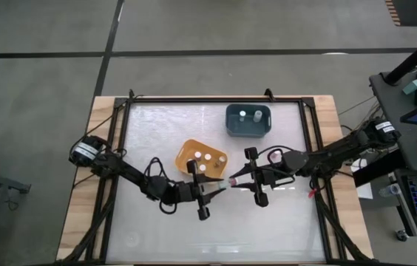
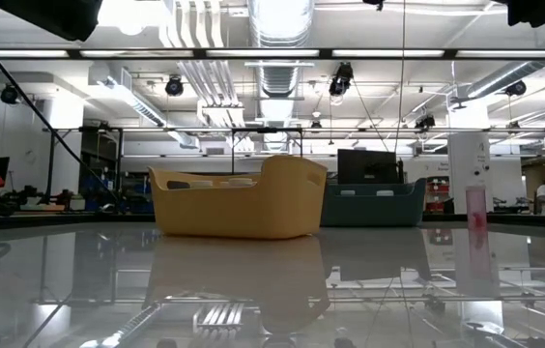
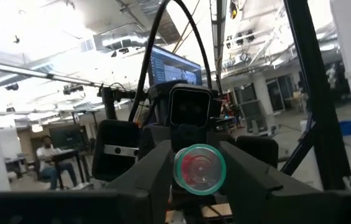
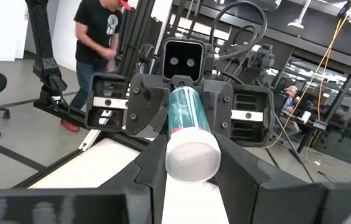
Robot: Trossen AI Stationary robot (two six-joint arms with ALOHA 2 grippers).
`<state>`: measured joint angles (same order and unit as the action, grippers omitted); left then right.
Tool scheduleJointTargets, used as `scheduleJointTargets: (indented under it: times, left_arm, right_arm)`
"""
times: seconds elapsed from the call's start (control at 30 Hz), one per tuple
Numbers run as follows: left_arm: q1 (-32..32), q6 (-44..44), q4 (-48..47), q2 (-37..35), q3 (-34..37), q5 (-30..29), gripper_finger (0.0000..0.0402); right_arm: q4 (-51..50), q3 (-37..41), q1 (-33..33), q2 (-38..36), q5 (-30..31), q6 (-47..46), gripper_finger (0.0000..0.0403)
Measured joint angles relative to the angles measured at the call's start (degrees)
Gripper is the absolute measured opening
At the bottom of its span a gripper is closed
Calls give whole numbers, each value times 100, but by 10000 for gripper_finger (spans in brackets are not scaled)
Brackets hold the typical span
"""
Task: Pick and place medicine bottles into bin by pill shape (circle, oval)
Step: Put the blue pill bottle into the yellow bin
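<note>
A small clear teal medicine bottle (image 1: 231,181) with a white cap hangs level above the table's middle, between my two grippers, which face each other. My left gripper (image 1: 223,186) is shut on its base end, my right gripper (image 1: 239,178) on its cap end. The orange-yellow bin (image 1: 181,157) stands just beyond them with several white-capped bottles (image 1: 207,157) upright in it. The dark teal bin (image 1: 231,122) at the far middle has two bottles (image 1: 242,114) in it. Neither gripper shows in the low view. My left gripper pinches the bottle's base end (image 3: 200,169) between its two fingers, coming about level from the table's left and lying along the bottle. The bottle is level and clear of the table. My right gripper pinches the white cap end (image 4: 192,158) between its two fingers, coming about level from the table's right, along the bottle.
In the low view the orange-yellow bin (image 2: 239,208) stands in front of the teal bin (image 2: 374,205), and a slim pale bottle with a pink band (image 2: 475,211) stands on the table. A black frame (image 1: 216,97) runs around the table. A person (image 4: 101,37) walks beyond the table.
</note>
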<state>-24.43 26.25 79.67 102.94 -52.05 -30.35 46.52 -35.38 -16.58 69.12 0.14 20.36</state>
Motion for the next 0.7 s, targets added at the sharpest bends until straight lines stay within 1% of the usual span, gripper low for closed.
scheduleJointTargets:
  times: [0.33, 0.5, 0.6, 0.7]
  left_arm:
    - [7, -47, -19, 0, -2, -67, 189]
    - [-7, -53, -65, 0, 22, -451, 221]
    - [-21, -43, -67, -12, 118, -556, 235]
    - [-28, -53, -100, -64, 234, -602, 239]
  right_arm:
    - [-165, 0, -2, 0, -17, -43, 106]
    - [-339, 0, 0, -35, 16, -57, 107]
    - [-507, 0, 11, -78, 50, -165, 108]
    - [-720, 0, 9, -145, 185, -246, 108]
